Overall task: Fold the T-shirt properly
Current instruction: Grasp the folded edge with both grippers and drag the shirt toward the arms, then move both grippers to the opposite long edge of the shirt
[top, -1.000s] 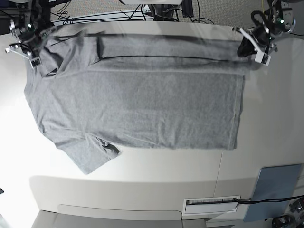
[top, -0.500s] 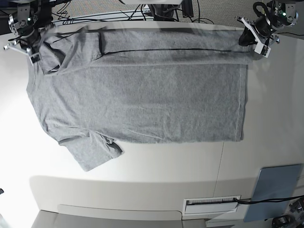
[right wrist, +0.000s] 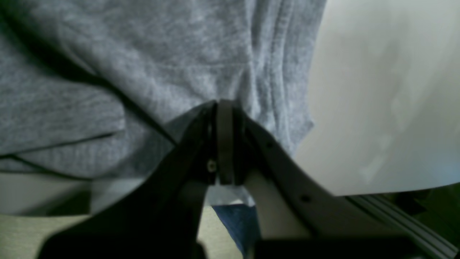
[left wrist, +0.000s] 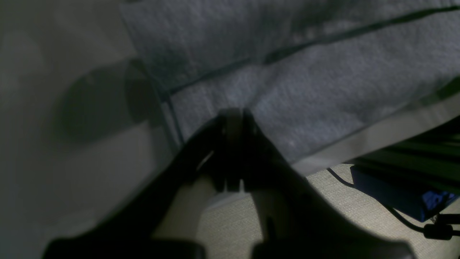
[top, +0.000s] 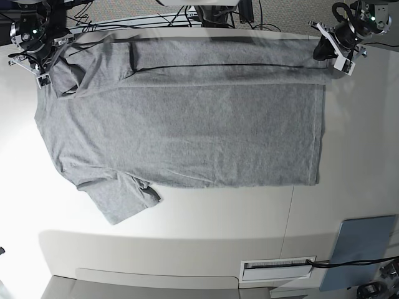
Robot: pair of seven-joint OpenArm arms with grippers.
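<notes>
Both my pincers are clamped on the T-shirt point(top: 187, 124): left gripper point(top: 325, 51) at its far hem corner, right gripper point(top: 47, 62) at its far shoulder edge.

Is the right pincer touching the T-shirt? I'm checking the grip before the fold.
Touching. In the right wrist view the right pincer is shut on a bunched edge of the T-shirt, the cloth running straight into its closed tips.

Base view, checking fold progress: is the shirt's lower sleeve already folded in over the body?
No, the T-shirt's lower sleeve sticks out past the body.
</notes>
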